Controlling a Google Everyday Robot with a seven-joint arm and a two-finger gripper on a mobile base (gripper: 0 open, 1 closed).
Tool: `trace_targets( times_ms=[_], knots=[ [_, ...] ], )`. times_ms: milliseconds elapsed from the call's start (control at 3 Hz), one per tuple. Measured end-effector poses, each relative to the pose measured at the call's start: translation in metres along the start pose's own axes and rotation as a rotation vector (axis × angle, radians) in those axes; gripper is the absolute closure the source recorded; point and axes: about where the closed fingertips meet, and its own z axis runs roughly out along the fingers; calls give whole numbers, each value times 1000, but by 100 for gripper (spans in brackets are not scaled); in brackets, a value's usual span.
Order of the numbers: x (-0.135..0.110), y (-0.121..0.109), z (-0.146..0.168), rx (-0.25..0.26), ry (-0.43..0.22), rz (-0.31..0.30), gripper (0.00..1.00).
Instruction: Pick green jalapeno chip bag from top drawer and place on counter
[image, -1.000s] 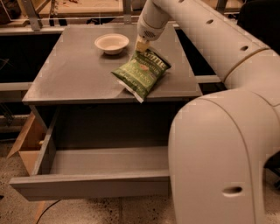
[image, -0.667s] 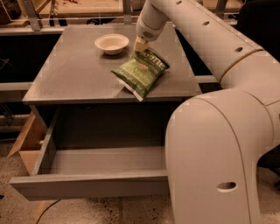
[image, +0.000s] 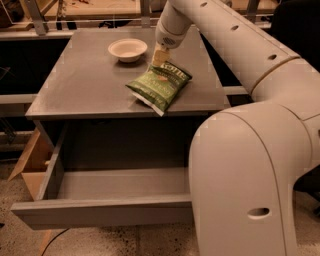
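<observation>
The chip bag (image: 159, 86) lies on the surface (image: 85, 85), its long way pointing toward the front edge. The hand (image: 159, 56) seems to touch its far end. I cannot tell if it grips.

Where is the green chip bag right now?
In the camera view, the green chip bag lies on the counter, right of centre, nearer than the white bowl, with the gripper at its far edge.
</observation>
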Motion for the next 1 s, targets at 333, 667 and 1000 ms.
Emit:
trace_targets(
  times_ms=[333,667,1000],
  knots=[
    [1,-2,-5,17,-6,1,0],
    [18,-11,-29,76,-14,46,0],
    [55,-20,-57,153,-7,139,0]
  ],
)
